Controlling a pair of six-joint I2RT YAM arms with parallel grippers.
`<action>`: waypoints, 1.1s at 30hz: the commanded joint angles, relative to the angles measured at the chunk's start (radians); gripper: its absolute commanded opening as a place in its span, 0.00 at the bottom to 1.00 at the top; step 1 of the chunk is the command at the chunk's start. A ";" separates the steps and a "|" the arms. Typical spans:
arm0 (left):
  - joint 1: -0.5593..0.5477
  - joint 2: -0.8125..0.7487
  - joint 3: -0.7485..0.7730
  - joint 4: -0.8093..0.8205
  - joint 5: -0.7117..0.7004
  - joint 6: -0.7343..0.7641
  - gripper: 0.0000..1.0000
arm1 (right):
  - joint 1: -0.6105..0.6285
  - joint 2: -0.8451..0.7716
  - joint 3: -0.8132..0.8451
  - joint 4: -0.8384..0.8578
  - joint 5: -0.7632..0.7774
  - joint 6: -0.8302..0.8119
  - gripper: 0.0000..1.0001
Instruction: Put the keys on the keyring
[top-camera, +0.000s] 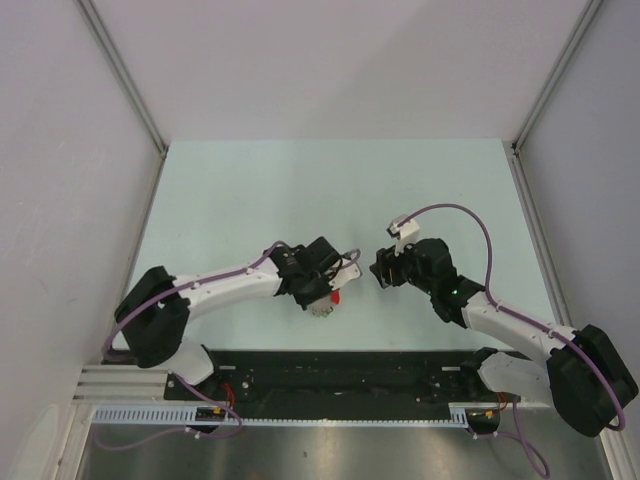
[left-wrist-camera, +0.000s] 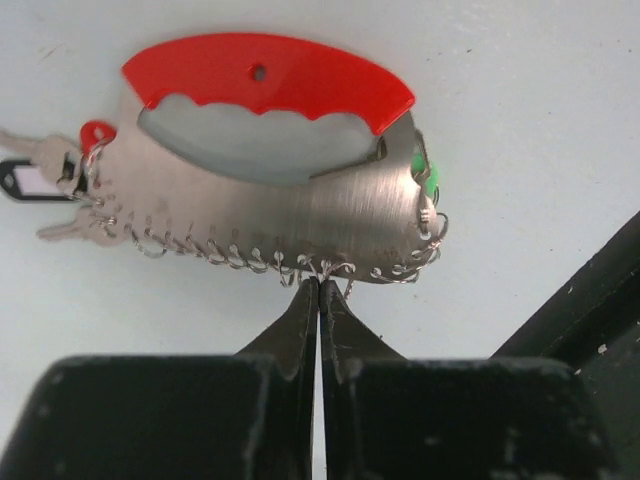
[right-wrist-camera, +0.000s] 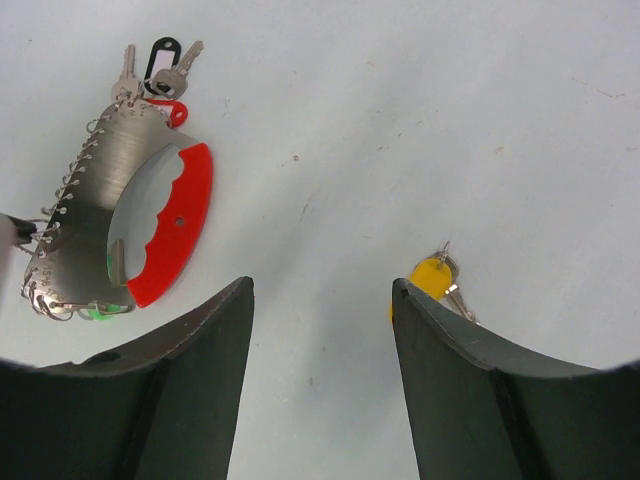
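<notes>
Left gripper (left-wrist-camera: 318, 287) pinches its closed fingertips on the looped lower edge of the keyring (left-wrist-camera: 300, 200), flat on the table (left-wrist-camera: 530, 110), while the right gripper (right-wrist-camera: 322, 300) gapes wide, the yellow key (right-wrist-camera: 430, 277) just beside its right-hand finger.

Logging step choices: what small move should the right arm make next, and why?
Probably shift the right gripper over the yellow key and close: it is open, the key lies beside one finger, and the left gripper pinches the edge of the keyring.
</notes>
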 joint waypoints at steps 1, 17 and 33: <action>-0.004 -0.112 -0.117 0.173 -0.099 -0.121 0.00 | -0.004 -0.014 -0.001 0.044 -0.038 0.020 0.61; 0.046 -0.439 -0.549 0.901 -0.293 -0.398 0.00 | 0.000 0.064 -0.034 0.275 -0.304 0.160 0.61; 0.085 -0.494 -0.835 1.531 -0.065 -0.383 0.00 | 0.089 0.423 -0.008 0.795 -0.496 0.258 0.53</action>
